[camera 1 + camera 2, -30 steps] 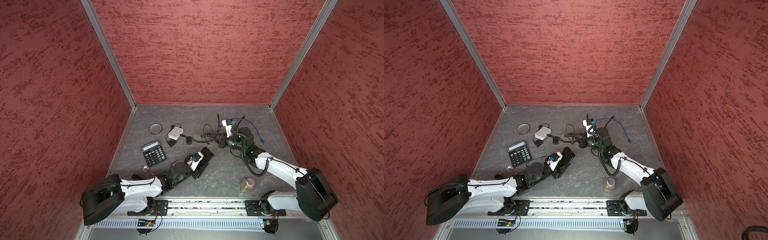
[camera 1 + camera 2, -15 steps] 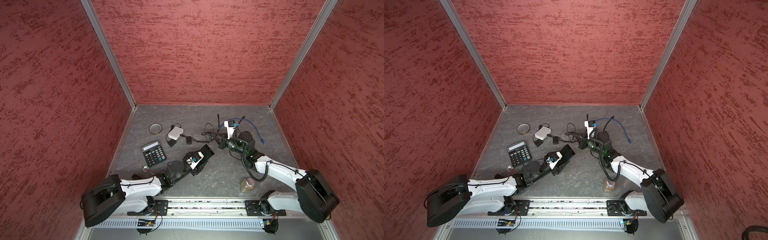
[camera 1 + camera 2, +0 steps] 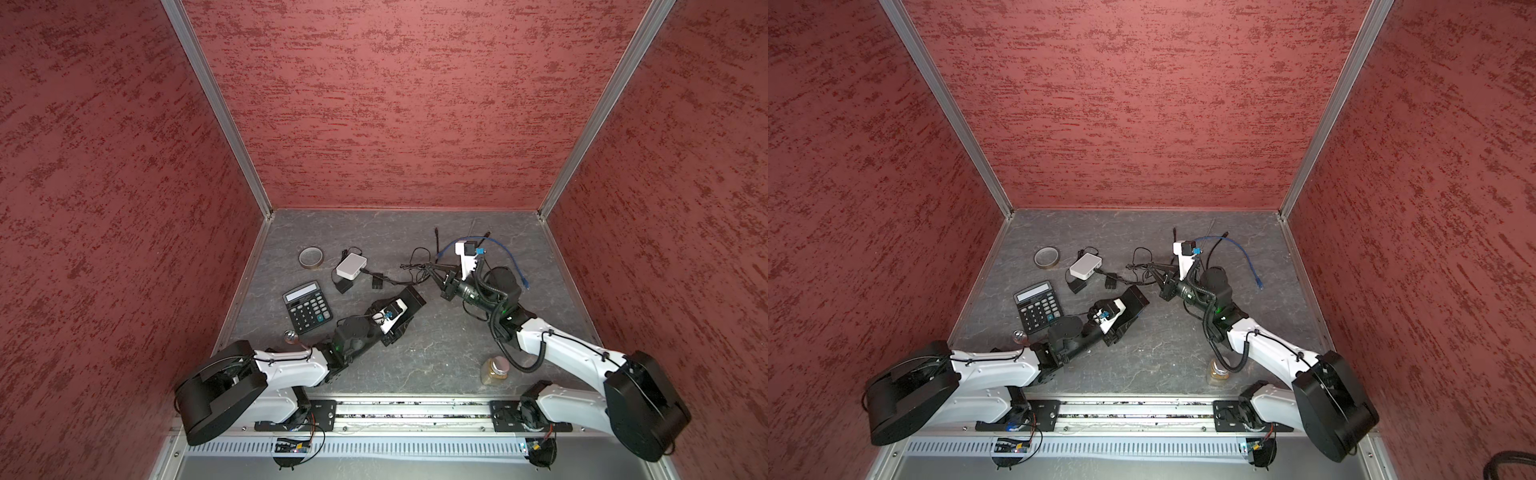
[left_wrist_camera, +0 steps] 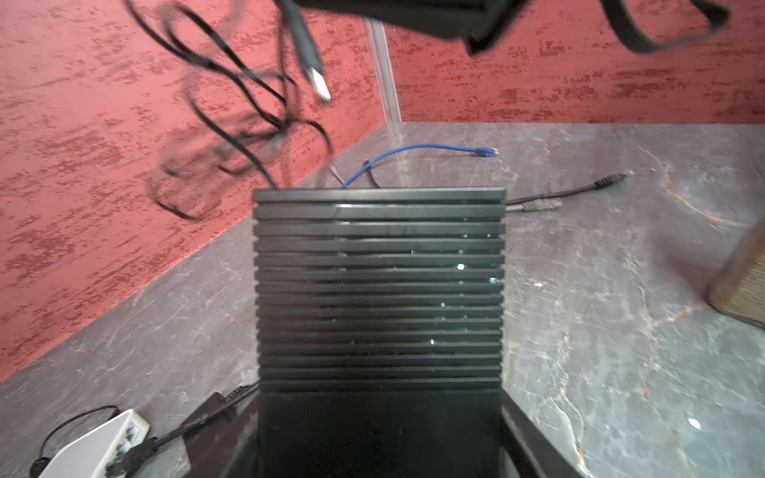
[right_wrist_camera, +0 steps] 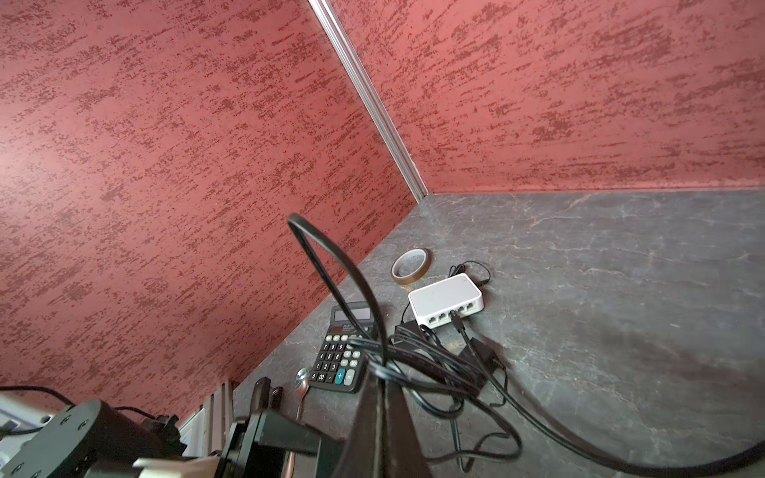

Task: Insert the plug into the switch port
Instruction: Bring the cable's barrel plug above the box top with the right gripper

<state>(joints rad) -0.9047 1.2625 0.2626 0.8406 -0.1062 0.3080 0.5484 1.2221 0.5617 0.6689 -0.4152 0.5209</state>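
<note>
The white switch (image 3: 351, 266) (image 5: 445, 298) lies at the back left of the floor, its row of ports facing right, with one black lead in a port. My right gripper (image 3: 432, 272) (image 5: 378, 374) is shut on a tangled black cable (image 5: 331, 273) and holds it above the floor, to the right of the switch. In the left wrist view the cable's silver-tipped plug (image 4: 318, 82) hangs in the air beyond a black ribbed box (image 4: 378, 285) (image 3: 411, 300). My left gripper (image 3: 399, 316) (image 4: 381, 455) holds that box, its fingers on both sides.
A calculator (image 3: 307, 306) and a tape roll (image 3: 311, 257) lie by the left wall, a metal spoon (image 3: 291, 337) near my left arm. A blue cable (image 3: 509, 253) lies at the back right. A small jar (image 3: 494, 370) stands at the front right.
My right arm has risen slightly with the cable. My left gripper has edged the ribbed box a little farther from the front.
</note>
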